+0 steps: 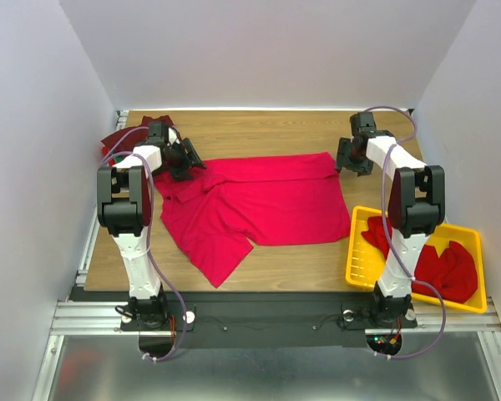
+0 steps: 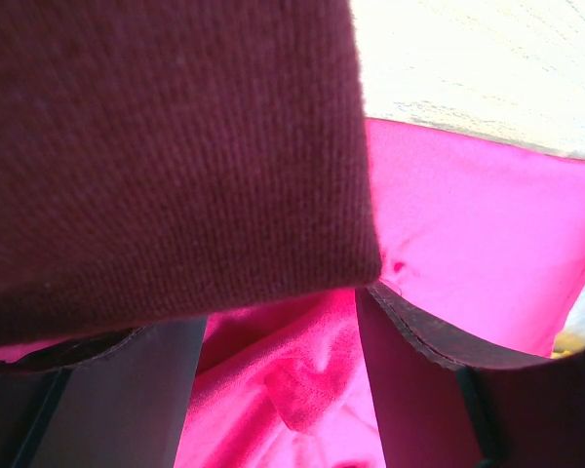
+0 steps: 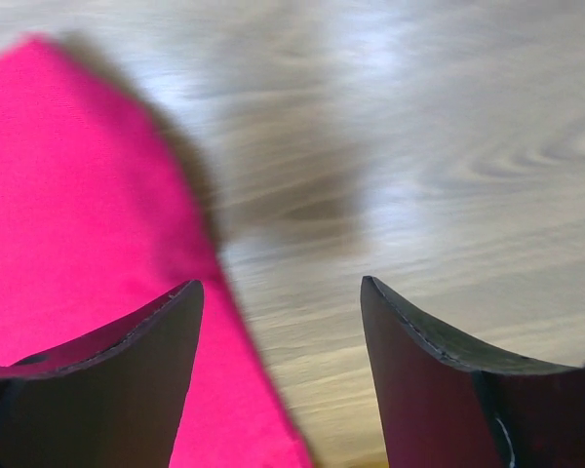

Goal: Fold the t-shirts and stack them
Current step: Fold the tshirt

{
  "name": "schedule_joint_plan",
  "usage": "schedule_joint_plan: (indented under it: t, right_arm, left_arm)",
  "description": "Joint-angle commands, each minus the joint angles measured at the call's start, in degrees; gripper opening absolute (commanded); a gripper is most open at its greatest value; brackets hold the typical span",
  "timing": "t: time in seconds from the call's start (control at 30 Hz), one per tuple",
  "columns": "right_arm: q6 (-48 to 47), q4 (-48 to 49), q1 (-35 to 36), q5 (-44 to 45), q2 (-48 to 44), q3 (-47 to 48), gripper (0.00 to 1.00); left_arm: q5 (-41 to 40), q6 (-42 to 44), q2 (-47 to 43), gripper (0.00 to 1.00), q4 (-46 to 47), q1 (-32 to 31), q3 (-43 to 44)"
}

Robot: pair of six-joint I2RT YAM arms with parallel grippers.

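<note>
A bright crimson t-shirt [image 1: 263, 200] lies spread on the wooden table, one sleeve pointing toward the near left. My left gripper [image 1: 184, 160] is low over the shirt's far left end, open, with rumpled red cloth [image 2: 292, 390] between the fingers. A dark maroon cloth [image 2: 166, 146] fills the upper left of the left wrist view, close to the lens. My right gripper [image 1: 351, 159] is open and empty at the shirt's far right corner. Its left finger [image 3: 127, 370] is over the red edge [image 3: 68, 214], its right finger [image 3: 439, 380] over bare wood.
A yellow slotted tray [image 1: 359, 267] at the near right holds crumpled red shirts [image 1: 438, 267]. A small heap of maroon and red cloth [image 1: 123, 136] lies at the far left corner. White walls close in the table on three sides.
</note>
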Motion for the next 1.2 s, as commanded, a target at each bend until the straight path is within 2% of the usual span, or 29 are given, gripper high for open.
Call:
schedule_joint_plan:
  t: [0.0,0.43,0.6,0.7,0.73,0.77,0.8,0.9,1.0,1.1,1.17]
  right_arm:
    - [-0.9,4.3,0.4,-8.7,-3.0,-0.3,0.72]
    - [6.0,5.2,0.3,-10.4,8.0,11.5,0.72]
    - [6.9,5.2,0.3,-12.3,11.4,11.6,0.69]
    - [6.9,5.4,0.3,-12.6,11.5,10.9,0.58]
    - [6.5,5.5,0.3,-12.8,11.6,10.8,0.47]
    - [6.4,5.5,0.3,-13.0,11.7,11.1,0.41]
    - [6.6,5.5,0.3,-13.1,11.9,11.4,0.22]
    - [7.5,5.4,0.2,-13.8,11.7,12.1,0.14]
    - [8.2,5.4,-0.5,-12.8,9.6,12.0,0.11]
    - [7.6,5.3,-2.3,-9.2,7.2,12.9,0.03]
    - [7.6,5.3,-3.4,-7.2,6.1,13.5,0.02]
  left_arm:
    - [-4.3,2.3,2.9,0.74,-3.5,1.5,-1.1]
    - [-5.0,2.7,2.1,0.74,-4.6,1.4,-1.8]
    - [-5.3,2.8,2.4,0.74,-5.6,1.4,-0.7]
    - [-5.5,2.8,2.5,0.74,-6.0,1.5,-0.1]
    - [-5.5,2.9,2.5,0.74,-6.0,1.5,0.1]
    - [-5.5,2.9,2.5,0.74,-6.1,1.4,0.1]
    - [-5.5,2.9,2.5,0.74,-6.0,1.5,-0.1]
    - [-5.6,3.1,2.4,0.74,-5.9,1.5,-0.6]
    - [-5.6,3.2,2.3,0.74,-5.7,1.7,-1.1]
    - [-5.6,3.3,2.2,0.74,-5.4,2.0,-1.8]
    - [-5.7,3.4,2.2,0.74,-5.5,2.1,-2.0]
